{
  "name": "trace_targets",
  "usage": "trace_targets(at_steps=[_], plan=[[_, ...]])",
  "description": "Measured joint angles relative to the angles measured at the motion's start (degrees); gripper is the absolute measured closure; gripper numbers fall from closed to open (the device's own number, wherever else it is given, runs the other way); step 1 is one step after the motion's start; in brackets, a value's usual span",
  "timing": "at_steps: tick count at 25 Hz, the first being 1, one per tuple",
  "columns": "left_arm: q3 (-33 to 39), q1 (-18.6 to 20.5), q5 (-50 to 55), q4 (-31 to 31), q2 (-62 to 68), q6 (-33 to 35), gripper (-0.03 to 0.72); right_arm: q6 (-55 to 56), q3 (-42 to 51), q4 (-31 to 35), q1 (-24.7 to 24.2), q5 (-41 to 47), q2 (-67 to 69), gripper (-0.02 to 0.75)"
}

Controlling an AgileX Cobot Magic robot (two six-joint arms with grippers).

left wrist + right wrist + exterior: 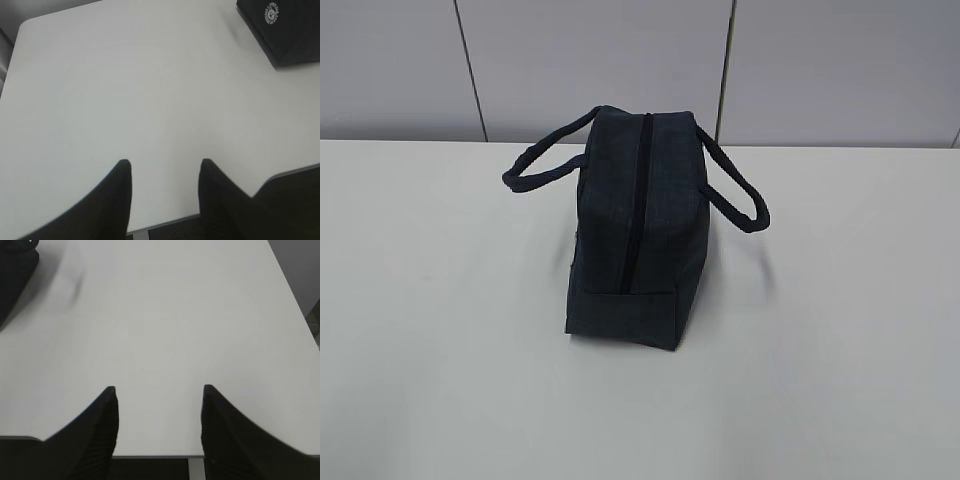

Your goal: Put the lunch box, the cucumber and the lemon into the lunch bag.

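Observation:
The dark navy lunch bag (635,230) stands in the middle of the white table, its top zipper shut and its two loop handles hanging out to either side. A corner of it shows at the top right of the left wrist view (282,30) and at the top left of the right wrist view (15,275). The lunch box, the cucumber and the lemon are out of view. My left gripper (165,165) is open and empty above the table's near edge. My right gripper (159,389) is open and empty above the near edge too. Neither gripper shows in the exterior view.
The white table (440,330) runs wide around the bag, with a pale panelled wall (600,60) behind it. The table's front edge shows under both grippers, and its right edge (295,300) shows in the right wrist view.

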Motion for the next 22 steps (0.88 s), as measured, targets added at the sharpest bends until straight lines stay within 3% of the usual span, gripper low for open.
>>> trace_targets(at_steps=[22], plan=[[0.0,-0.2,-0.2,0.0,0.0,0.0,0.384,0.9,0.0,0.5,0.0,0.0,0.0,0.337]])
